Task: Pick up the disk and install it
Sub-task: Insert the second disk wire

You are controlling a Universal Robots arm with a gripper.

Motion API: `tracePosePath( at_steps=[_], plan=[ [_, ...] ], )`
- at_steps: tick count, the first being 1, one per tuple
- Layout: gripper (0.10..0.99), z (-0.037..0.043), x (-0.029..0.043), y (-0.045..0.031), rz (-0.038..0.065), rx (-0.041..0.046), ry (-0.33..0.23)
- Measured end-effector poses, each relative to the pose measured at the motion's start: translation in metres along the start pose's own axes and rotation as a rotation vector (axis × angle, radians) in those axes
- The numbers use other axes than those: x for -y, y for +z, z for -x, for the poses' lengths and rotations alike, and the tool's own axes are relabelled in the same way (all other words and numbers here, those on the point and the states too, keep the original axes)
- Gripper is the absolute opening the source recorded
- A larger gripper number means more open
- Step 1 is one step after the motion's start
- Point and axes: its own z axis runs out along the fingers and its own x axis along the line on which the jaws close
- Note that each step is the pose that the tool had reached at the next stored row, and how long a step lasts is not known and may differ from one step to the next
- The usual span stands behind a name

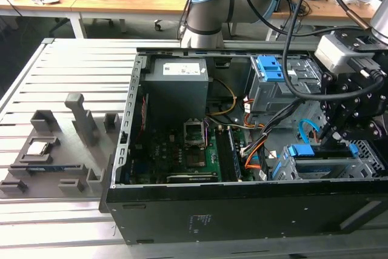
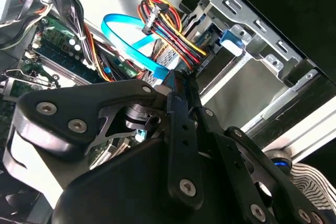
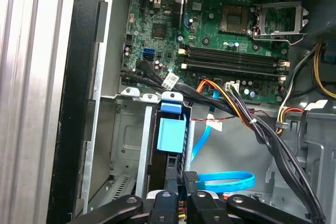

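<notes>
First wrist view: closed fingers (image 3: 178,195) press on the disk (image 3: 171,135), upright between close drive cage (image 3: 122,129) walls.

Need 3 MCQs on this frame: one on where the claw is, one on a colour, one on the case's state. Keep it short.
1. Where is the claw?
A. Over the grey fixture at the exterior view's left
B. Outside the case, above the bench behind
C. At the drive cage, at the exterior view's right end of the case

2. What colour is the disk's carrier frame?
A. Red
B. Blue
C. Yellow

3. How is the case?
A. Lying open, motherboard exposed
B. Closed by a side panel
C. Standing upright, closed

Answers:
1. C: the claw hangs at the drive cage.
2. B: in the first wrist view the disk shows a bright blue frame.
3. A: the case lies with no panel on top, and the motherboard is in plain sight.
</notes>
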Motion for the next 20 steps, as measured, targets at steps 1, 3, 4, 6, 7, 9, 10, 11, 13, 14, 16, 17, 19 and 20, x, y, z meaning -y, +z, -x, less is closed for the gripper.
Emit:
tracePosePath(
  at_steps=[1,3,4,6,7,9,10,11,13,14,16,17,19,20],
  plan=[
    [0.161,-0.0001,0.0000,-0.0004,0.000,-0.0001,-0.001],
    [0.161,-0.0001,-0.0001,-0.0012,-0.001,0.0001,-0.005],
    [0.161,-0.0010,-0.0002,-0.0015,-0.001,-0.0005,-0.007],
    [0.161,-0.0041,-0.0006,-0.0014,-0.001,-0.0005,-0.011],
    [0.161,-0.0048,-0.0007,-0.0013,-0.001,-0.0002,-0.012],
    [0.161,-0.0058,-0.0008,-0.0013,-0.002,0.0021,-0.013],
    [0.161,-0.0058,-0.0008,-0.0013,-0.002,0.0051,-0.013],
    [0.161,-0.0058,-0.0008,-0.0011,-0.002,0.0093,-0.014],
    [0.161,-0.0059,-0.0008,-0.0005,-0.003,0.0123,-0.014],
    [0.161,-0.0061,-0.0009,-0.0005,-0.003,0.0123,-0.014],
    [0.161,-0.0064,-0.0009,-0.0017,-0.003,0.0124,-0.014],
    [0.161,-0.0066,-0.0009,-0.0020,-0.003,0.0122,-0.014],
    [0.161,-0.0068,-0.0010,-0.0020,-0.003,0.0124,-0.014],
    [0.161,-0.0069,-0.0010,-0.0011,-0.003,0.0123,-0.014]
  ],
)
